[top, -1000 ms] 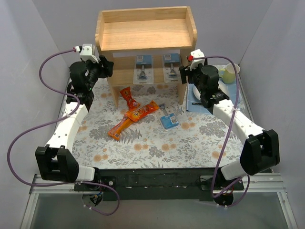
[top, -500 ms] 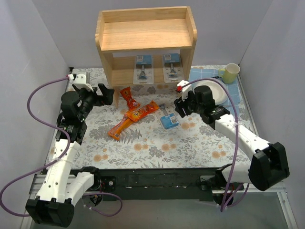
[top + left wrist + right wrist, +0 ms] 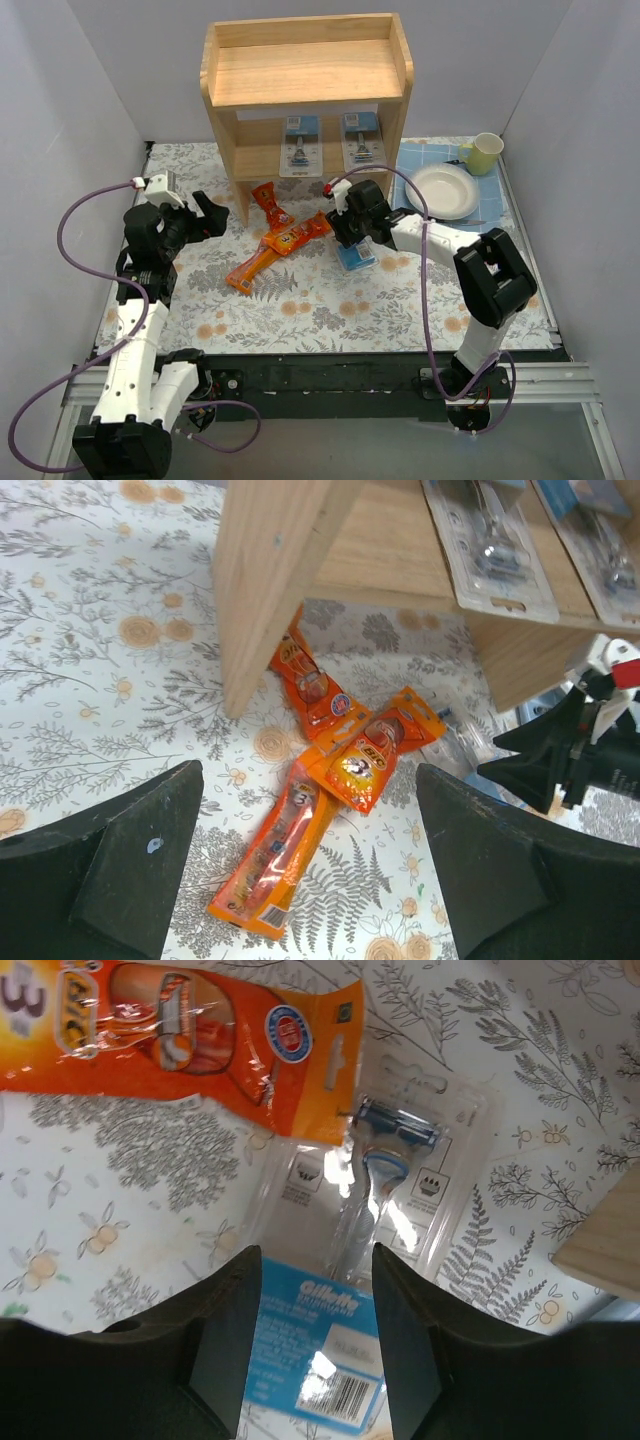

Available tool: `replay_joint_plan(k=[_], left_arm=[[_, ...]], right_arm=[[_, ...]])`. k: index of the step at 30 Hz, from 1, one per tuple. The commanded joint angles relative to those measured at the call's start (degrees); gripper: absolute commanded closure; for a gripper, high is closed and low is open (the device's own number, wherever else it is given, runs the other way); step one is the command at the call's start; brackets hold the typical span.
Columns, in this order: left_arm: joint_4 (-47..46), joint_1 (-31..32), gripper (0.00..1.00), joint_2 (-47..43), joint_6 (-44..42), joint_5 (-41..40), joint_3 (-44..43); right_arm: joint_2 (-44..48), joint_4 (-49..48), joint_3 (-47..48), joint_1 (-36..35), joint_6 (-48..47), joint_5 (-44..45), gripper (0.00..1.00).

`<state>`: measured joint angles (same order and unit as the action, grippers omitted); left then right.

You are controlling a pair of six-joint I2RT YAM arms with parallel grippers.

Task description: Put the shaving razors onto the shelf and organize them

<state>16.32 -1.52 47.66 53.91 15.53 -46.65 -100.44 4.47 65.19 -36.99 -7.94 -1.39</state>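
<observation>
One razor pack point(image 3: 372, 1200) lies flat on the bench point(image 3: 300, 300), its blue card end between the part-open, empty right jaws. It looks light, stiff-ish and slick, so I'd pinch the flat edges, not the bubble. An orange packet point(image 3: 200, 1020) touches its far corner just past the jaws. Left jaws gape wide, holding nothing. Two more packs point(image 3: 301, 145) sit on the shelf point(image 3: 310, 75), well beyond.
</observation>
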Motion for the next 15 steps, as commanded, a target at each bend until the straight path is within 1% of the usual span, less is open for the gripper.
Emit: replay_joint_plan(k=[1, 9, 11, 12, 13, 14, 15], left_arm=[[0.1, -3.0, 0.13, -2.2, 2.0, 2.2, -1.1], [-0.6, -6.0, 0.13, -2.3, 3.7, 3.2, -2.3], [-0.9, -6.5, 0.14, -2.2, 4.0, 3.5, -2.4], [-1.0, -6.6, 0.13, -2.1, 4.0, 3.6, -2.4], [-1.1, -6.7, 0.14, -2.2, 4.2, 4.2, -2.3], [-1.3, -6.7, 0.14, -2.2, 4.2, 4.5, -2.3], [-1.4, -6.7, 0.14, -2.3, 4.1, 5.0, -2.0]], right_arm=[[-4.7, -2.3, 4.3, -0.2, 2.5, 4.9, 0.46], [-9.1, -1.1, 4.5, -0.1, 2.8, 7.3, 0.5], [-9.2, -0.5, 3.7, -0.1, 2.8, 7.0, 0.54], [-9.1, 0.2, 3.3, 0.0, 2.7, 5.3, 0.57], [-8.5, 0.8, 2.8, 0.0, 2.2, 4.2, 0.64], [-7.9, 1.3, 2.2, 0.0, 1.9, 3.0, 0.67], [-7.4, 2.5, 0.8, 0.2, 1.0, -0.5, 0.7]])
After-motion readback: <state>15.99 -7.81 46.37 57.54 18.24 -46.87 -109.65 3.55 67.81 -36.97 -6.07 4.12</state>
